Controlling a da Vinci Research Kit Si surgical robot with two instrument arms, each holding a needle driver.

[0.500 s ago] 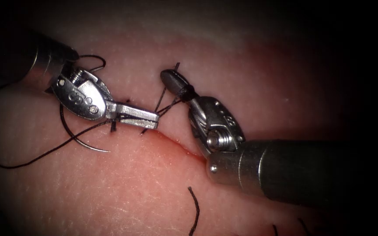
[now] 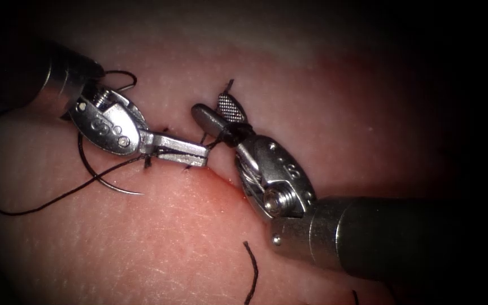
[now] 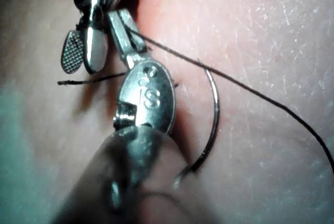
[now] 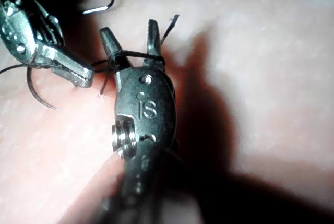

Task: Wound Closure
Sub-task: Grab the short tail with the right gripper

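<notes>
On the tissue (image 2: pixel 159 237), my left tool (image 2: pixel 199 153) lies left of the cut (image 2: pixel 230 183) with its jaws shut on the black thread (image 2: pixel 57 197). The curved needle (image 2: pixel 108 183) rests free on the surface below that tool, held by neither tool and not in the tissue; it is seen too in the left wrist view (image 3: pixel 213 114). My right tool (image 2: pixel 211 107) stands just right of the left tool's tip with its jaws open. A loop of thread (image 4: pixel 130 54) is wrapped around both jaws, and nothing lies between them.
Red fluid (image 2: pixel 216 186) lines the cut below the tools. A short thread tail (image 2: pixel 228 85) sticks up behind the right tool. A loose cut end of thread (image 2: pixel 252 271) lies lower on the tissue. Stitch marks (image 2: pixel 147 162) sit under the left jaws.
The right tool's jaws have opened from shut and its tip has shifted slightly left. The left tool, thread and needle have barely moved.
</notes>
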